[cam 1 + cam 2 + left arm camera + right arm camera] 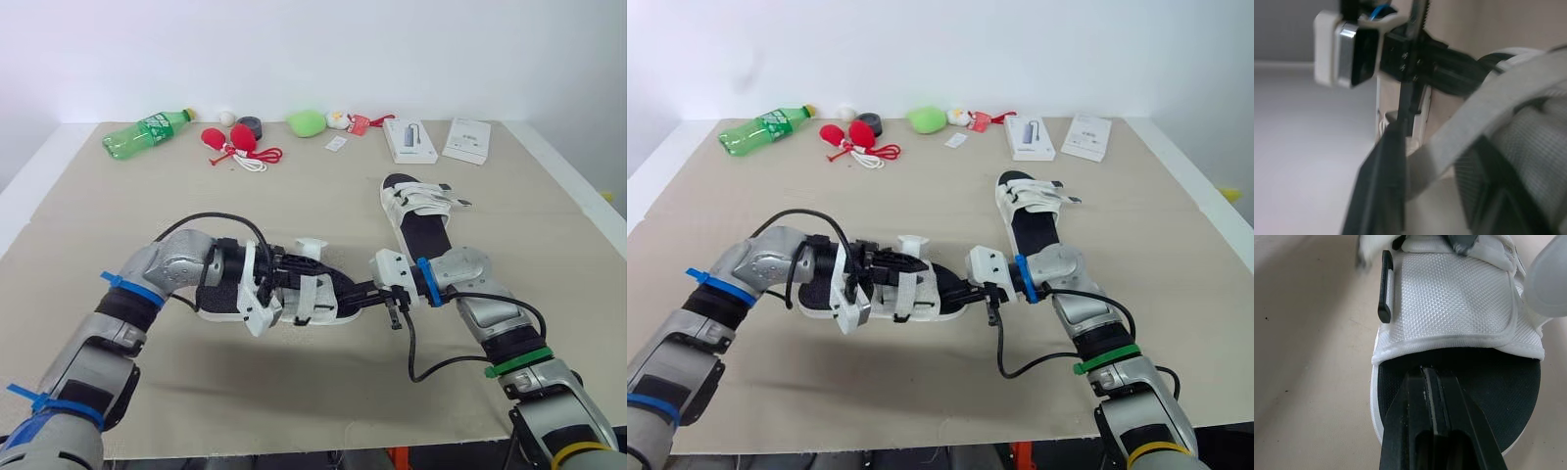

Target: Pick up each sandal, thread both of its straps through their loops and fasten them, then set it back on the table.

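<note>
Two white sandals are lying on the desk (294, 196) as the robot is working on the first: the near sandal (306, 294) is sitting mid-desk between the arms, while the far sandal (419, 217) is waiting well apart, beyond the right arm. The right tool (358, 296) is reaching in at the toe, its fingers (1410, 431) drawn narrow over the black footbed (1508, 382), apparently pinning the shoe steady. The left tool (289, 274) is working among the straps toward the heel, and whether it is wide or narrow cannot be told. A loose strap (312, 245) is standing upright, so the threading looks under way, not finished. The next move is likely calling for the left tool to feed that free end through its loop while the right is bracing the sole. The right wrist view is giving detail the head views are leaving vague: the mesh front strap (1449, 303) lying across the toe, a black loop (1385, 286) at its edge. The left wrist view is adding a pale strap (1474, 117) close against the tool.
</note>
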`<control>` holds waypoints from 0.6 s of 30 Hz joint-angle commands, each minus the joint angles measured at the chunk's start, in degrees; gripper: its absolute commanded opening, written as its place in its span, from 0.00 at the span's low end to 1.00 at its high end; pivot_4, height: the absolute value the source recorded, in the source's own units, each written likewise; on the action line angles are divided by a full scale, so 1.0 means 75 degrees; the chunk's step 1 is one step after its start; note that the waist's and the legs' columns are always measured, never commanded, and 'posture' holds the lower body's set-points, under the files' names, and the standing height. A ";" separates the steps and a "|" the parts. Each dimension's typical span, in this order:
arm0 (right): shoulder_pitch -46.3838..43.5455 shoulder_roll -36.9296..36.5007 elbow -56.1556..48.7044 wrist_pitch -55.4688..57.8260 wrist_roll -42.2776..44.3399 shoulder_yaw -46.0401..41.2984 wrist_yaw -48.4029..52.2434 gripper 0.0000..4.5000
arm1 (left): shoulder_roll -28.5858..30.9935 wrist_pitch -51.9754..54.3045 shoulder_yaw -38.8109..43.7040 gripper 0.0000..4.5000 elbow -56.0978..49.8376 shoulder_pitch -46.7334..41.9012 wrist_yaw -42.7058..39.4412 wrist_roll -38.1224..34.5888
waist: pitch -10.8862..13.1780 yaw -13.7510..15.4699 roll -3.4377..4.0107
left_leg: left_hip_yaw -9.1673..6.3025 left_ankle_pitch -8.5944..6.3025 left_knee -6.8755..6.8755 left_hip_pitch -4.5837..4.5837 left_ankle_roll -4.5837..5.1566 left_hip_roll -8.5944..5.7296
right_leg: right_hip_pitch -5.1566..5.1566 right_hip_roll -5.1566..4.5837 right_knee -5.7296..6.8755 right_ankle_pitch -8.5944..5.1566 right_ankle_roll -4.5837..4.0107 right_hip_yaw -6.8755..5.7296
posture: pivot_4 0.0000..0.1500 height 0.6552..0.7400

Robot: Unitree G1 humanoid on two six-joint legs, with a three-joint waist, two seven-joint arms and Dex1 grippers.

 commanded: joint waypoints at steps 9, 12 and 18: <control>0.0039 0.0004 0.0168 -0.0050 -0.0186 0.0157 0.0191 0.00 | 0.1446 0.2666 0.0642 0.69 -0.2424 0.1196 -0.0793 -0.2052 | -0.0001 -0.0014 0.0002 | -0.0002 0.0000 -0.0004 0.0002 0.0001 0.0004 | 0.0000 0.0002 0.0001 -0.0017 -0.0028 -0.0005 | 1.00 1.00; -0.0027 0.0050 0.0261 -0.0079 -0.0204 0.0167 0.0217 0.00 | 0.1572 0.4820 0.1153 0.69 -0.3402 0.1981 -0.0934 -0.3594 | -0.0001 -0.0016 0.0003 | -0.0001 0.0000 -0.0005 0.0005 0.0001 0.0008 | 0.0000 0.0003 0.0007 -0.0026 -0.0043 -0.0004 | 1.00 1.00; -0.0134 0.0147 0.0438 -0.0130 -0.0217 0.0209 0.0345 0.00 | 0.2464 1.0246 0.1934 0.69 -0.6828 0.3924 -0.0821 -0.8534 | 0.0000 -0.0031 0.0001 | -0.0007 -0.0002 -0.0008 0.0007 0.0001 0.0031 | -0.0001 0.0013 0.0015 -0.0039 -0.0064 -0.0025 | 1.00 1.00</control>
